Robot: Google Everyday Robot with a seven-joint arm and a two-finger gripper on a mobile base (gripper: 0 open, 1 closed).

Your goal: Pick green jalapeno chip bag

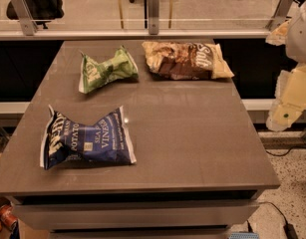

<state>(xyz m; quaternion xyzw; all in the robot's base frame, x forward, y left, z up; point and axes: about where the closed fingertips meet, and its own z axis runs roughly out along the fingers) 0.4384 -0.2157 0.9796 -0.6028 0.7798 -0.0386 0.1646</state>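
Observation:
The green jalapeno chip bag (106,69) lies on the grey table (192,133) at the back left. It is small, crumpled and light green, pinched at its middle. My gripper (288,108) hangs off the table's right side, beyond the edge and well away from the bag. It holds nothing that I can see.
A dark-blue chip bag (85,139) lies at the front left of the table. A brown-and-tan bag (187,59) lies at the back right, next to the green one. A glass railing (152,14) runs behind the table. The table drops off on the right.

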